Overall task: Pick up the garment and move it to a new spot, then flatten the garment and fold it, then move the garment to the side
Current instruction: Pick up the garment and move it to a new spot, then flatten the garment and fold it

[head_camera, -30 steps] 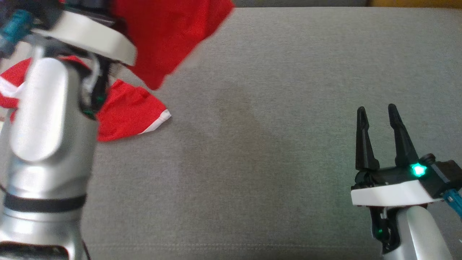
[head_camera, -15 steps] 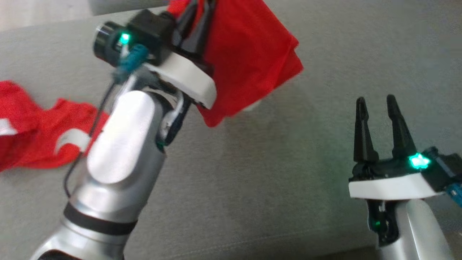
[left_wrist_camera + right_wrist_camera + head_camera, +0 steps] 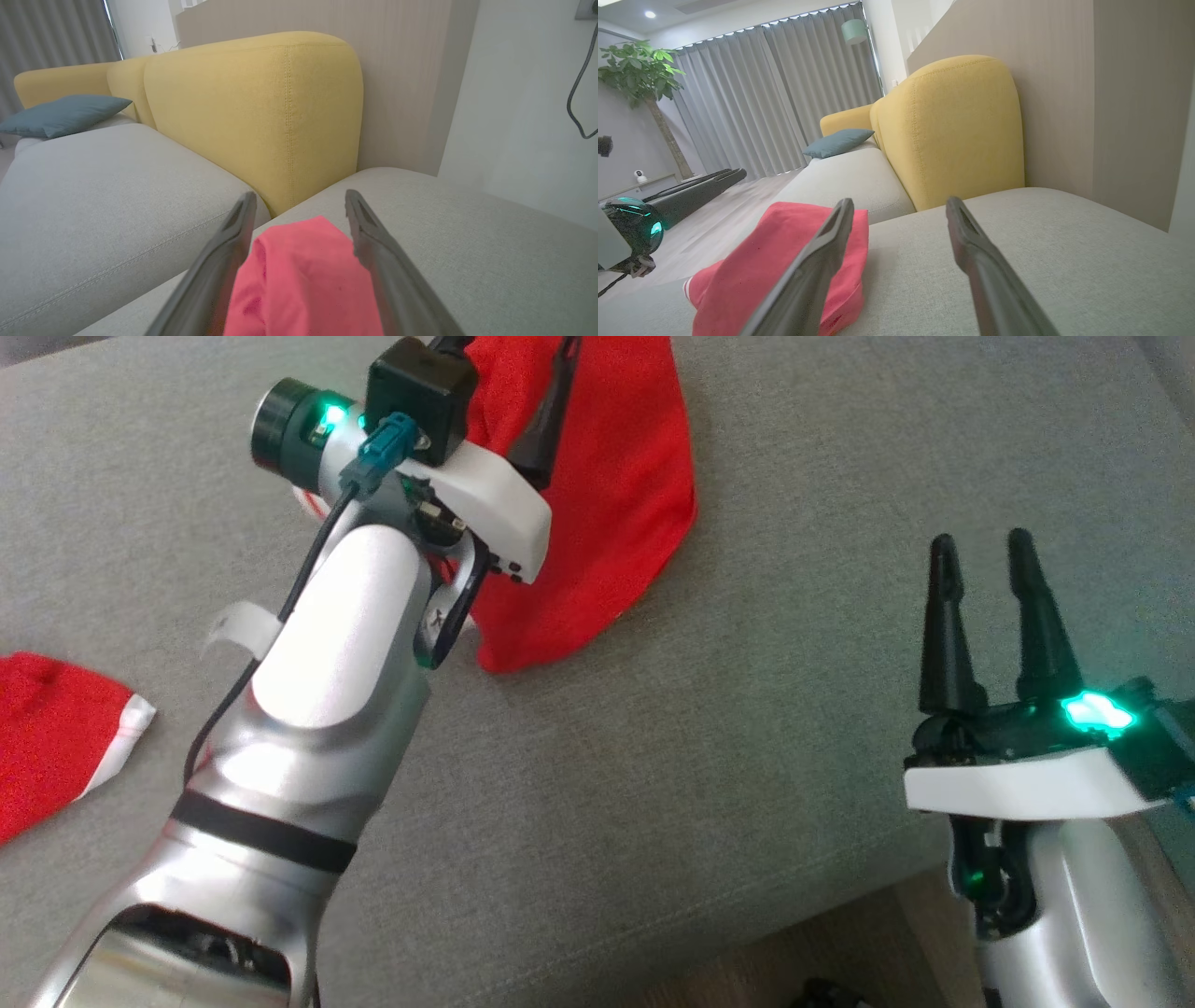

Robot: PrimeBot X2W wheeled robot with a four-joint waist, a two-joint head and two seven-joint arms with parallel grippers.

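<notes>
Garment (image 3: 607,504) heaped on sofa (image 3: 747,756), twelve o'clock.
Left tool (image 3: 301,196) spread astride it; right tool (image 3: 980,539) spread at four o'clock.

The left arm (image 3: 317,700) is rocking a shiny silver shell with a black band (image 3: 261,835) and trailing a black cable (image 3: 303,579) off a teal connector (image 3: 378,457), while the right gripper (image 3: 980,539) is sporting long dark fingers (image 3: 943,644), a white wrist plate (image 3: 1018,793) and a glowing green light (image 3: 1097,712).
</notes>
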